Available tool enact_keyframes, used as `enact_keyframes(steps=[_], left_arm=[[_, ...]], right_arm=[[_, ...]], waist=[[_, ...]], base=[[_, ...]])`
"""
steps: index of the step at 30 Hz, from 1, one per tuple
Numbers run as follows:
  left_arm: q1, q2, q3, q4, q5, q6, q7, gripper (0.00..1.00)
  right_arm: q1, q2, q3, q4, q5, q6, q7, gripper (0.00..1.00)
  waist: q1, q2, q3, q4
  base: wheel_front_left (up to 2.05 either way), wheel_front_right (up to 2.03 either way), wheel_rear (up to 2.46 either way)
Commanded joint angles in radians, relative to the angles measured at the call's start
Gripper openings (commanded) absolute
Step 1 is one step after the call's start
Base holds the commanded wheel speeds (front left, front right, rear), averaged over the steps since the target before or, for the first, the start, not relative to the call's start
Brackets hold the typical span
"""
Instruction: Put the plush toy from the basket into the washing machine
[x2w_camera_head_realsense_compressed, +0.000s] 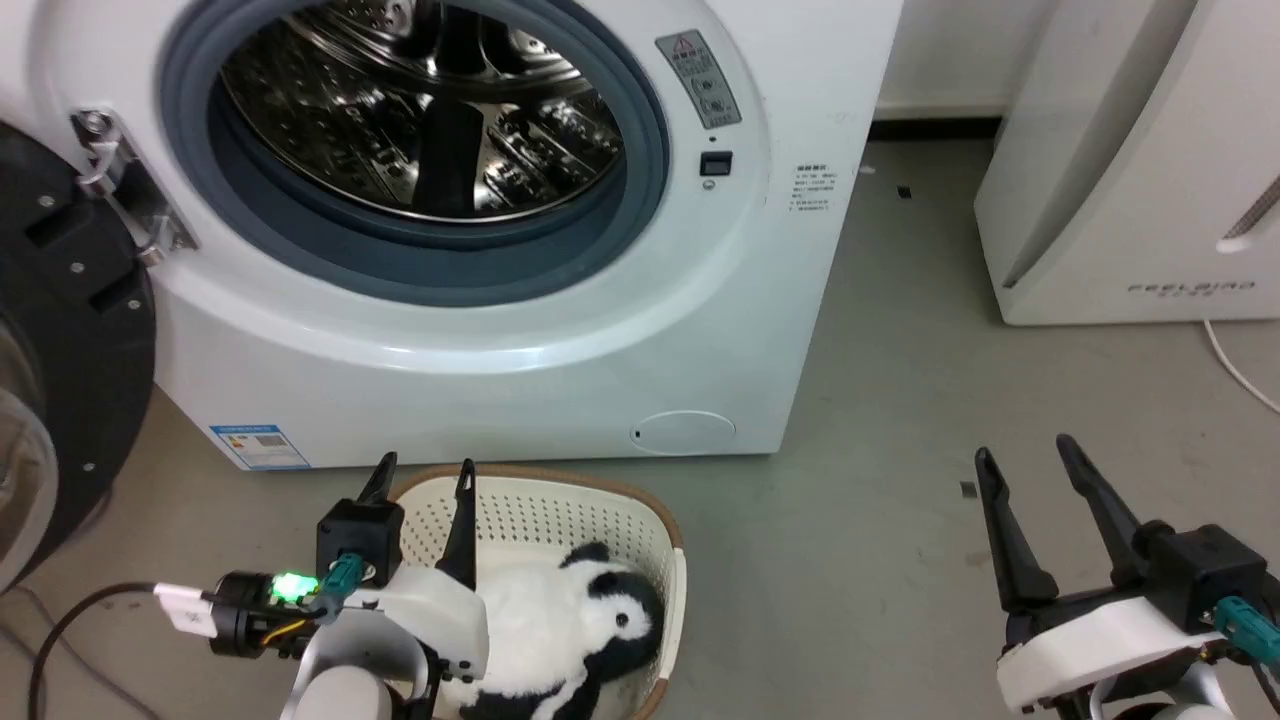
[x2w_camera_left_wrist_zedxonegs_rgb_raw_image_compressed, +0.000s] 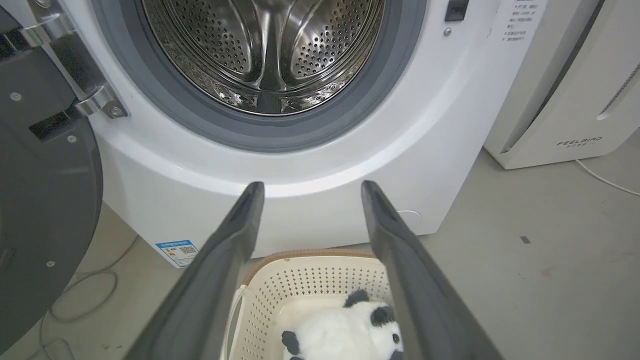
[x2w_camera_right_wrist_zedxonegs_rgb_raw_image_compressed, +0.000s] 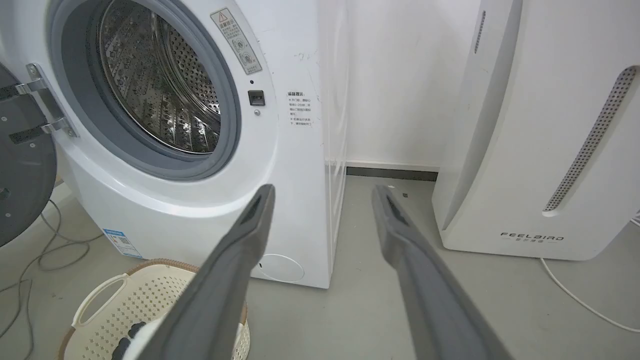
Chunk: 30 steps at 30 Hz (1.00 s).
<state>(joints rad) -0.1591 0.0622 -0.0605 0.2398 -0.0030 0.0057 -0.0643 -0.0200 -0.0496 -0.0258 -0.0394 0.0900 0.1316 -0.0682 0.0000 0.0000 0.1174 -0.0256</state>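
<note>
Head view: the plush toy (x2w_camera_head_realsense_compressed: 570, 620) lies in the basket (x2w_camera_head_realsense_compressed: 560, 520) on the floor, just in front of the washing machine (x2w_camera_head_realsense_compressed: 480, 340), whose door is open. The left pincer (x2w_camera_head_realsense_compressed: 426, 465) hangs released over the basket's left side. The right pincer (x2w_camera_head_realsense_compressed: 1025, 448), also spread and empty, is well apart to the right. A shallow pinch on the fluff may slip, or a finger may hook the basket wall.

You see only part of the plush toy (x2w_camera_head_realsense_compressed: 575, 625): the left arm (x2w_camera_head_realsense_compressed: 430, 615) covers its side, and the bottom edge cuts it off. The door (x2w_camera_head_realsense_compressed: 70, 330) runs off the left edge. You can't read the tiny words on the sticker (x2w_camera_head_realsense_compressed: 812, 187).
</note>
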Motion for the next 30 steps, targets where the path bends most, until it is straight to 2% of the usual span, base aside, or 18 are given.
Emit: enact_keyframes(steps=[1, 11, 23, 30], left_arm=[[-0.035, 0.007, -0.008, 0.034, -0.001, -0.006, -0.013, 1.0], [-0.168, 0.021, -0.059, 0.236, 0.016, -0.033, 0.008, 1.0], [-0.288, 0.063, -0.135, 0.375, 0.046, -0.058, 0.093, 1.0], [-0.357, 0.093, -0.181, 0.449, 0.054, -0.072, 0.185, 1.0]], right_arm=[[-0.021, 0.0, -0.004, -0.01, 0.012, 0.0, -0.01, 1.0], [-0.059, 0.0, -0.008, -0.028, 0.05, 0.0, -0.033, 1.0], [-0.108, 0.0, -0.013, -0.05, 0.101, 0.0, -0.057, 1.0], [-0.137, 0.0, -0.011, -0.062, 0.131, 0.0, -0.072, 1.0]], waist=[[0.0, 0.0, 0.018, -0.009], [0.0, 0.0, 0.112, -0.041], [0.0, 0.0, 0.247, -0.082], [0.0, 0.0, 0.337, -0.105]], base=[[0.0, 0.0, 0.0], [0.0, 0.0, 0.0], [0.0, 0.0, 0.0], [0.0, 0.0, 0.0]])
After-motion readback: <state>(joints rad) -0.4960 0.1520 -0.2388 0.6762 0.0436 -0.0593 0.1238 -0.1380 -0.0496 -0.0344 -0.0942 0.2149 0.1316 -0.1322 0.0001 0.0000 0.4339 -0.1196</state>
